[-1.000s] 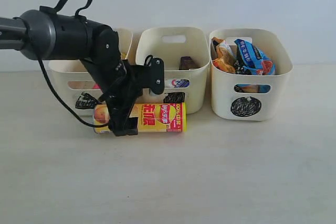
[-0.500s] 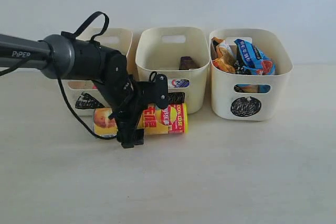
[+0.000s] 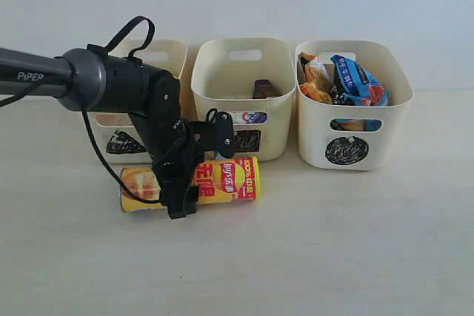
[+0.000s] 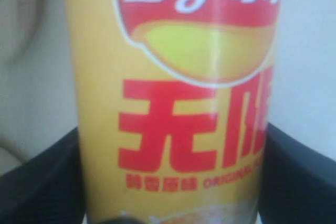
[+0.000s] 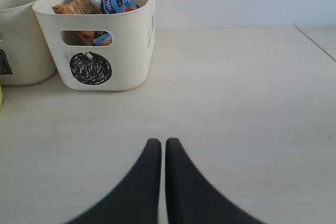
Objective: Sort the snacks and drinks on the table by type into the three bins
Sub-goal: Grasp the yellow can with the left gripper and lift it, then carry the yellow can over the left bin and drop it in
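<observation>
Along the far edge of the table (image 3: 333,249) three bins stand in a row. At the left end is the triangle bin (image 3: 98,138), half hidden behind the left arm; what it holds cannot be made out.

Just in front of it and of the middle bin, the yellow-orange Lay's chip can (image 3: 226,179) lies on its side, left of the table's middle, with its long axis running along the row. The left gripper (image 3: 176,186) straddles it close to the middle of its length. In the left wrist view the dark fingers (image 4: 42,182) sit hard against both sides of the can with no gap showing, so it appears clamped. Whether the can is clear of the surface cannot be told.

The square bin (image 3: 274,135) holds the dark purple carton (image 3: 265,88), and the white and blue carton (image 3: 254,118) shows through its handle cutout. The circle bin (image 3: 385,135) holds the orange bag (image 3: 315,83) and the blue bag (image 3: 355,75).

The right gripper (image 5: 159,182) hovers empty over bare table on the right side, fingers pressed together.

The step in hand seems to be picking up the last item. Cartons and bags have their bins, so the can likely belongs in the triangle bin. That calls for a lift above the rim, a short carry back, then turning the long can so it fits inside.
</observation>
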{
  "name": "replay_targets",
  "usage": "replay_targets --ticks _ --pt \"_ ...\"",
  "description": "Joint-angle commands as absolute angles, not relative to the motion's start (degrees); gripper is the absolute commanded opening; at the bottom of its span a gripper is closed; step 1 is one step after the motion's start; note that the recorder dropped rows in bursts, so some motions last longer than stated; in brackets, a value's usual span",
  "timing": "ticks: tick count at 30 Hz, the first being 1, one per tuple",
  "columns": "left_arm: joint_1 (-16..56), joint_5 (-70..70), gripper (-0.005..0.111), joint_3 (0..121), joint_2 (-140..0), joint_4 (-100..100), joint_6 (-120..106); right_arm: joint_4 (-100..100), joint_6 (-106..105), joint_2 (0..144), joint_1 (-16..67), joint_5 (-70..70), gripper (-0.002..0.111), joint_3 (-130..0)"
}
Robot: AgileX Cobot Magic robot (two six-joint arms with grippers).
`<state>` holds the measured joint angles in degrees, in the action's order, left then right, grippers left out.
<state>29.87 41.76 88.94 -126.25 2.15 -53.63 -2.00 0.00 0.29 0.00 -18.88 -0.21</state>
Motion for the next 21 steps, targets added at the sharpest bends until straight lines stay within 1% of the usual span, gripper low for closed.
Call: replay_targets --ticks 1,7,11,15,18,21 --pt "32.1 46.5 0.004 88.6 -121.0 1.0 -49.6 -1.8 0.0 0.0 -0.1 -18.6 0.000 0.0" --pt "32.5 49.8 0.004 88.6 -107.0 -0.6 -35.1 -1.8 0.0 0.0 -0.1 -18.6 0.000 0.0" --pt "30.7 42.2 0.004 88.6 -99.4 7.6 -11.8 -1.8 0.0 0.0 -0.1 -18.6 0.000 0.0" --pt "26.9 37.6 0.004 89.3 -98.1 24.9 5.9 -1.8 0.0 0.0 -0.1 -18.6 0.000 0.0" --pt "23.2 32.4 0.004 89.3 -98.3 29.9 13.8 -1.8 0.0 0.0 -0.1 -18.6 0.000 0.0" --pt "19.4 26.7 0.004 89.3 -99.3 29.5 19.3 -1.8 0.0 0.0 -0.1 -18.6 0.000 0.0"
